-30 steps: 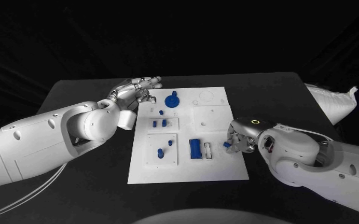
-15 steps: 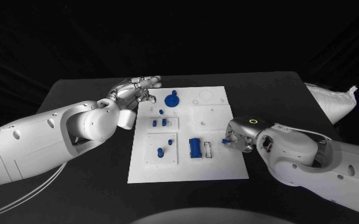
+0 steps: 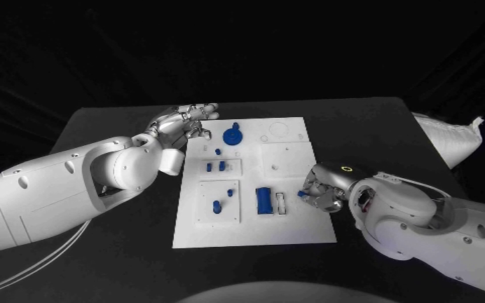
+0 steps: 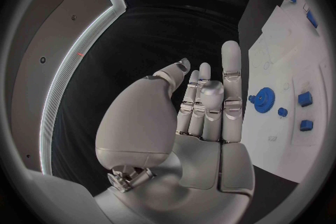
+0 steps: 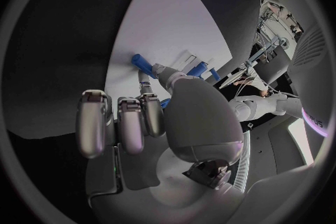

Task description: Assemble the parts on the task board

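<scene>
I am pinching a small blue part (image 3: pixel 302 193) in my right hand (image 3: pixel 324 195) over the task board (image 3: pixel 293 229), judging its slot comes next, while beyond, my left hand (image 3: pixel 185 123) is hovering spread, holding nothing.

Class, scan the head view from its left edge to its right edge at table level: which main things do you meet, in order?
Left hand → blue gear → tall blue block → small blue part pinched by the right hand → white bag at the table's edge.
</scene>
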You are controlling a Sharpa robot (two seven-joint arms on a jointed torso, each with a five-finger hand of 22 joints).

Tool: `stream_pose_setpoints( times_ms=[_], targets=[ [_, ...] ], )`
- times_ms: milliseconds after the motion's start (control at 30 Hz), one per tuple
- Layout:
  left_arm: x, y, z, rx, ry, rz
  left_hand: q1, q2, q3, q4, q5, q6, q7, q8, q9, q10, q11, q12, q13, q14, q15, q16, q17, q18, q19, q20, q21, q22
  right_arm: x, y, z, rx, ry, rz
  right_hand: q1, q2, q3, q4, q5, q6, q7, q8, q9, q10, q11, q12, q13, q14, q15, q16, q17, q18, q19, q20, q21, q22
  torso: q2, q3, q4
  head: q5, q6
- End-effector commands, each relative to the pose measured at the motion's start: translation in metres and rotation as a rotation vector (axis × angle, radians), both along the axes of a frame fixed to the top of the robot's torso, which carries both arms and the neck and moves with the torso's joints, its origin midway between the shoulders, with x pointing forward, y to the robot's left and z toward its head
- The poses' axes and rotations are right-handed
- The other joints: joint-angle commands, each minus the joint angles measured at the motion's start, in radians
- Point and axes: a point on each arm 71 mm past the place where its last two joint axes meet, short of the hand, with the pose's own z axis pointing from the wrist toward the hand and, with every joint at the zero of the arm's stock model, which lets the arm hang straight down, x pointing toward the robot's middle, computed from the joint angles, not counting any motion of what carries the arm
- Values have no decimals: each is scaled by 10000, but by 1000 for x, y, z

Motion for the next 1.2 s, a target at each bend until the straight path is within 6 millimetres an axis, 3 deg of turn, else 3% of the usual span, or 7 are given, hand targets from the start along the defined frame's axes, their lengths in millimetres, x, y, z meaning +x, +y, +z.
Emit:
stream_pose_setpoints(
  times_ms=[33,233,500,767,1200],
  targets=[
    [-1,-3,1,-131,-76,-176,-62,36,-43,-25,22,-54,-11,34,-2,-76,-12,34,10,-69,2,-52,-9,103,-51,-3,-57,-11,-2,1,0,956,462,-703,-151,-71,153,-105,47,262,-154,62,370,498,-18,33,1684,888,-20,42,1934,-41,182,-8,71,34,9,2,2,7,3],
    [-1,-3,2,-133,-76,-181,-62,36,-43,-25,22,-54,-11,34,-2,-76,-12,34,10,-69,2,-52,-9,103,-51,-3,-57,-11,-3,5,0,1392,722,-911,-550,-286,21,-28,202,391,-198,130,460,544,-48,109,1732,898,-38,67,1976,-50,206,-20,100,81,10,-9,-5,18,-31],
    [-2,-3,2,-149,-75,-220,-62,36,-43,-25,22,-54,-11,34,-2,-76,-12,34,10,-69,2,-52,-9,103,-51,-3,-57,-11,-1,12,-2,1770,886,-1087,-1095,-511,-561,154,300,616,-300,273,603,638,-128,324,1866,905,-105,86,2006,-57,229,-77,124,121,7,2,-7,30,-56],
    [-2,-4,2,-110,-154,-338,-58,48,-41,-27,24,-57,-12,39,-1,-88,-12,49,11,-77,4,-54,-23,103,-54,-1,-61,-13,0,20,-3,1980,943,-1099,-1381,-428,-1083,328,757,783,-404,414,766,648,-221,283,1853,906,-185,88,2011,-58,243,-152,129,134,9,7,0,51,-70],
    [-3,-5,3,-98,-197,-420,-55,45,-42,-31,24,-61,-11,40,-2,-95,-11,54,11,-83,4,-56,-32,103,-56,0,-63,-14,3,29,-7,1849,1075,-865,-1391,-377,-1269,337,933,853,-460,495,860,629,-265,185,1802,904,-223,82,2001,-57,243,-186,124,131,12,1,-6,62,-97]
  ],
)
